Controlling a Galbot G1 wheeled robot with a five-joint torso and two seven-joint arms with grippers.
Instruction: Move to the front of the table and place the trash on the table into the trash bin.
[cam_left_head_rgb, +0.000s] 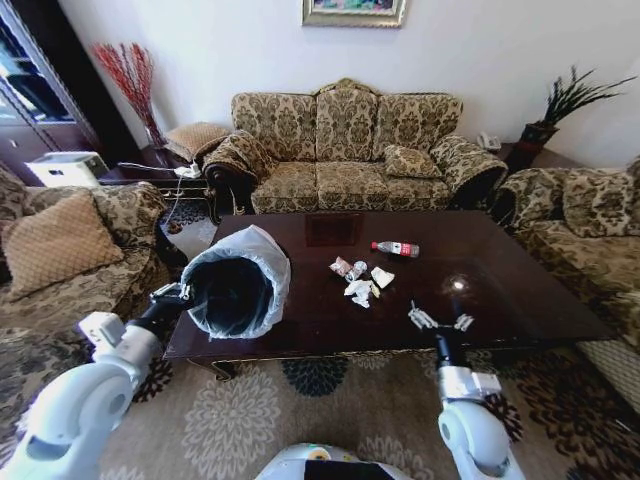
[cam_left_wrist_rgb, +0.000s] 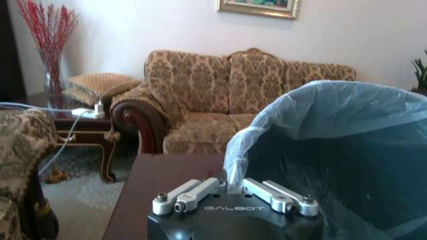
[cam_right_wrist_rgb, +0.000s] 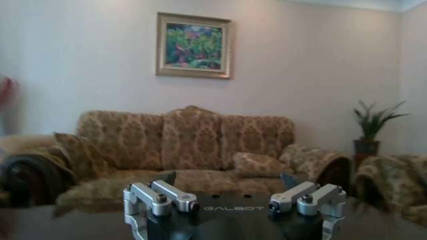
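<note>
left gripper (cam_left_head_rgb: 180, 293): we see it clamped on the rim of the trash bin (cam_left_head_rgb: 237, 282), held tilted over the table's (cam_left_head_rgb: 500, 270) near left corner.
right gripper (cam_left_head_rgb: 440, 320): spread wide, empty, low over the near edge.
trash: paper scraps (cam_left_head_rgb: 359, 277) mid-table, plastic bottle (cam_left_head_rgb: 396, 248) just beyond them.

The robot's arms are rounded white shells ending in black wrists. The left gripper (cam_left_wrist_rgb: 235, 192) and right gripper (cam_right_wrist_rgb: 235, 192) each have silver metal finger links with bolts, on a black base marked "GALBOT".
</note>
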